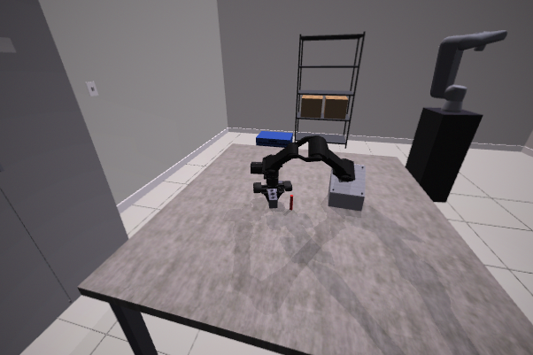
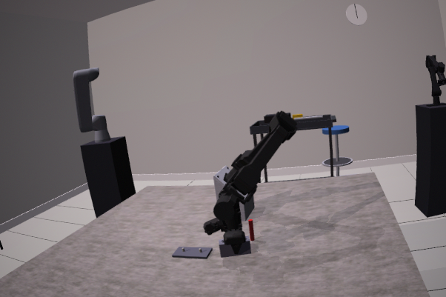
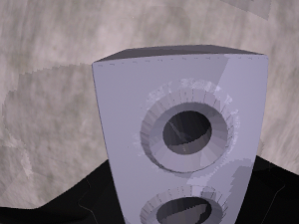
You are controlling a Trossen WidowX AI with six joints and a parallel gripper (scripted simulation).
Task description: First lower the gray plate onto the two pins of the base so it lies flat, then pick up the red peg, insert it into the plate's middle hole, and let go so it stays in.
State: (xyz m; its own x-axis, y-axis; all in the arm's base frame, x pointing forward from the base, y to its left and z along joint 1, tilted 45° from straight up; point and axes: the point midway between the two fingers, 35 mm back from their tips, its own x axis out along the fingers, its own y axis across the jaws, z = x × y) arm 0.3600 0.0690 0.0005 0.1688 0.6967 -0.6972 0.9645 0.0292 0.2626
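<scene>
The gray plate [image 1: 273,204] [image 2: 225,250] [image 3: 127,99], a thick block with three holes along its top, appears to rest on the table. My gripper [image 1: 273,196] [image 2: 235,250] [image 3: 173,150] points down and is shut on the plate, one finger on each side. The base [image 2: 187,255] lies flat to the left of the plate in the exterior view, its two short pins upright and bare; it cannot be made out in the top view or the wrist view. The red peg [image 1: 291,203] [image 2: 251,230] stands upright on the table close beside the plate, outside the fingers.
The arm's gray box-shaped mount [image 1: 346,201] stands on the table [image 1: 266,265] to the right in the top view. The arm arches from it over to the plate. The shelf rack [image 1: 325,93] and the black pedestal [image 1: 443,154] stand beyond the table.
</scene>
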